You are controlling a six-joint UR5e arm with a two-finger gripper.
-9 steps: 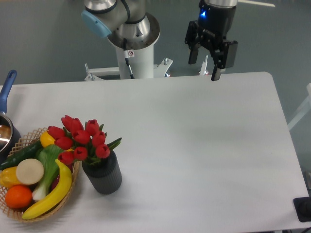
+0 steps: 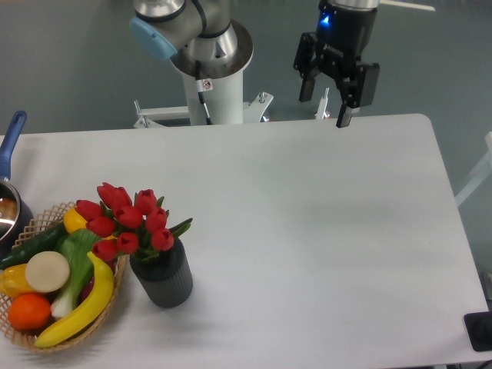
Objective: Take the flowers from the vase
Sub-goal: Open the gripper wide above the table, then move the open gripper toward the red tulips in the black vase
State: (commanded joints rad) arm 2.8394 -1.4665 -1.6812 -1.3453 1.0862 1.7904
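White worktop (image 2: 307, 231) filling most of the frame, wide bare stretch across center and right. Wicker basket (image 2: 23, 334) of fruit and veg jammed into the lower left corner, touching the vase (image 2: 163, 278). Vase dark and ribbed, upright, just right of the basket. Red flowers (image 2: 129, 218) standing in it, leaning over the basket. Gripper (image 2: 330, 108) top right, above the worktop's back edge, fingers spread wide, holding nothing.

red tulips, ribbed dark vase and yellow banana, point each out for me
red tulip bunch (image 2: 129, 217), fixed camera, middle bloom
dark ribbed cylinder vase (image 2: 164, 280), fixed camera, side wall
yellow banana (image 2: 83, 306), fixed camera, mid-curve
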